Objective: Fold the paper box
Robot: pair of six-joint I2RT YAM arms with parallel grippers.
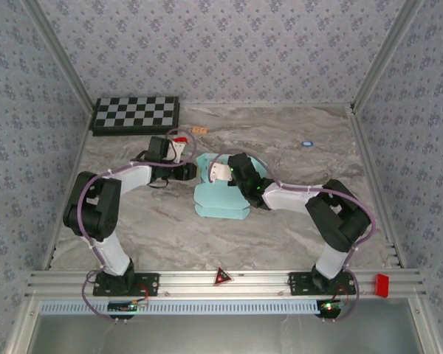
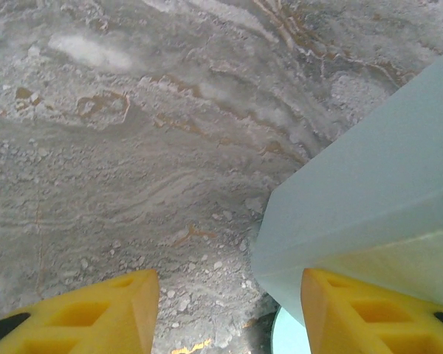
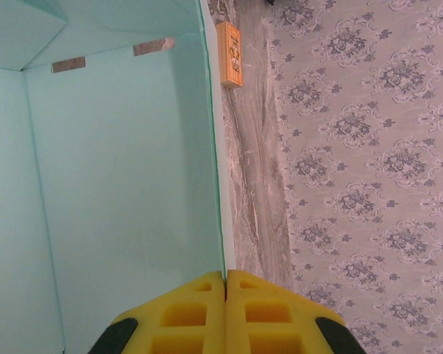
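Two arms meet the paper box at the centre of the surface: right gripper jaws clamp its upright wall edge, left gripper jaws stand part-open and empty, box panel just right.

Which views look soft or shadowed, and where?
Top external: sharp, evenly lit, no glare. Left wrist: the paper box, very near the lens, looks soft; the table is crisper. Right wrist: the box shades darker toward its right edge; the wallpaper is sharp.

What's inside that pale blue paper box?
The paper box shows bare aqua card and two slots, nothing loose. The right end effector, pinching one wall, covers the near part.
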